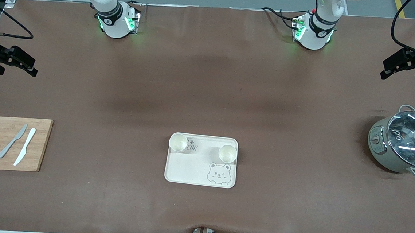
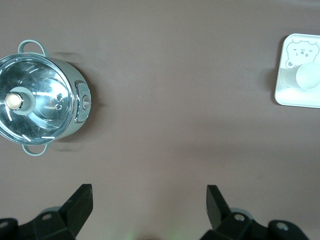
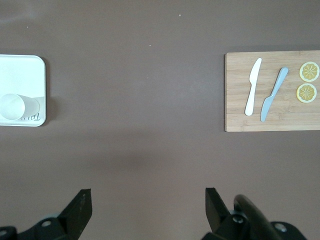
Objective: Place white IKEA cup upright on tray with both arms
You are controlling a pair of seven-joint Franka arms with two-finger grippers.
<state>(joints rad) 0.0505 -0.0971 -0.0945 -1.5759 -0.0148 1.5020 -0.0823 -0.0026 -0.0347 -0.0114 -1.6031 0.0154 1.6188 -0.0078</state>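
The cream tray (image 1: 189, 166) with a bear-face drawing lies mid-table, near the front camera. Two white cups stand upright on it: one (image 1: 178, 142) at the corner toward the right arm's end, the other (image 1: 227, 153) toward the left arm's end above the bear face. My left gripper (image 1: 388, 70) hangs open and empty over the table's left-arm end; its wrist view shows its own gripper (image 2: 148, 197), the tray (image 2: 287, 95) and one cup (image 2: 309, 76). My right gripper (image 1: 32, 67) hangs open and empty over the right-arm end; its wrist view shows its own gripper (image 3: 147, 200), the tray (image 3: 22, 72) and a cup (image 3: 15, 106).
A wooden cutting board (image 1: 39, 145) with two knives and two lemon slices lies at the right arm's end; it also shows in the right wrist view (image 3: 237, 115). A grey-green pot with a glass lid (image 1: 404, 143) stands at the left arm's end, and shows in the left wrist view (image 2: 42, 104).
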